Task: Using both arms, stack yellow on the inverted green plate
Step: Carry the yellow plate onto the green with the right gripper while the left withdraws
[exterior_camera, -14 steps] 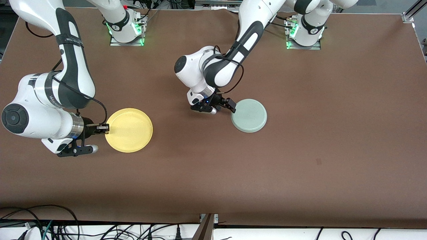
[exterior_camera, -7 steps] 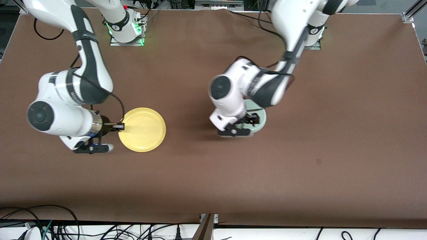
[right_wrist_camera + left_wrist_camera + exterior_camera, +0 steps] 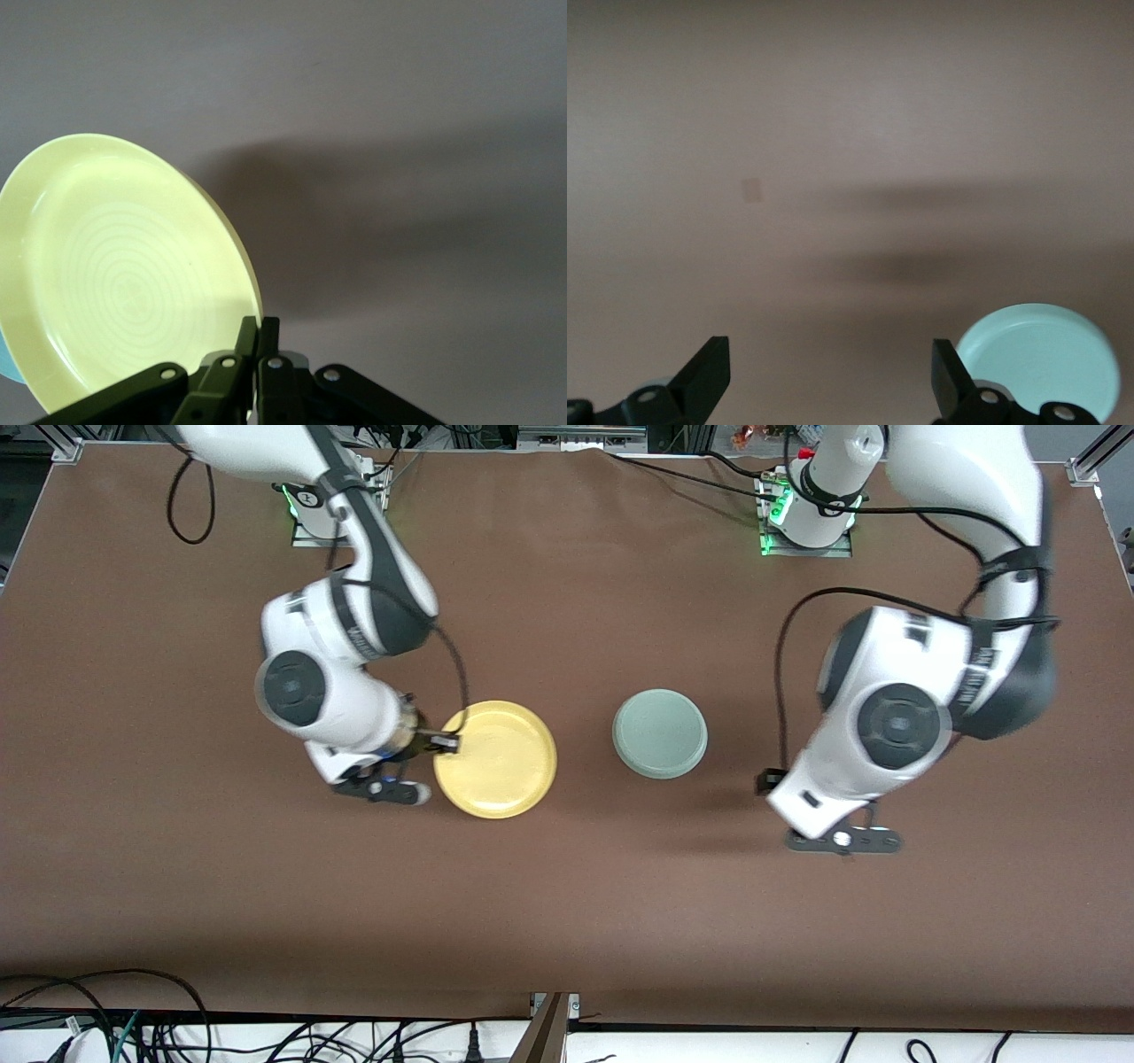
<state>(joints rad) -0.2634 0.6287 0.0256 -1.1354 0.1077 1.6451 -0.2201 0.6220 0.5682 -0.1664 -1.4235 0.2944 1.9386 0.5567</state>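
The yellow plate hangs right side up well above the table, beside the green plate and toward the right arm's end. My right gripper is shut on its rim, which the right wrist view shows too, with the gripper clamped on the plate's edge. The pale green plate lies upside down on the table's middle. My left gripper is open and empty, up over bare table toward the left arm's end from the green plate. In the front view its wrist hides the fingers.
The brown table is bare around the two plates. Cables lie along the table edge nearest the front camera. The arm bases stand at the table's farthest edge.
My right arm has carried the yellow plate toward the green plate. My left gripper has left the green plate and swung up and away toward its own end of the table.
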